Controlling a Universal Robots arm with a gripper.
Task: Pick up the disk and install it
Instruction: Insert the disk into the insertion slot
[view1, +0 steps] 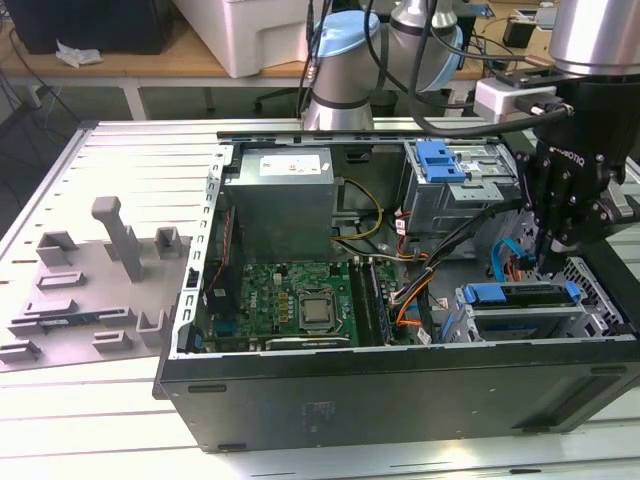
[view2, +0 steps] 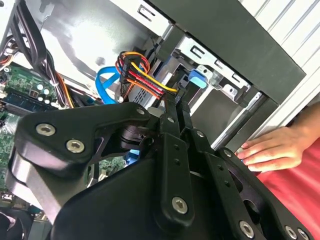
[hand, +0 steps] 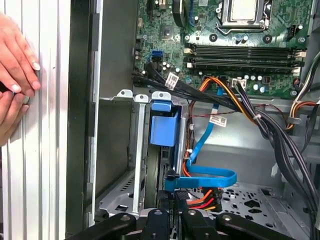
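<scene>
Disk (hand: 164, 125): slotted in drive cage (hand: 122, 150) of open computer case (view1: 400, 400). Gripper (view2: 176, 104): jaws narrow, nearly together, tips at cable plugs (hand: 197, 200) beside disk. Person's hand (hand: 17, 65): resting on worktop (view1: 90, 440) beside case.

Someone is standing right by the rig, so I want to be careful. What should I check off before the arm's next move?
1. People clear: not ok. A hand rests on the table beside the case.
2. Case open: ok.
3. Disk in the drive cage: ok, its blue carrier stands in the slot.
4. Cables clear of the pincer: not ok. Coloured power wires and the blue cable lie right beside it.
5. Connectors plugged into the disk: cannot tell.
</scene>
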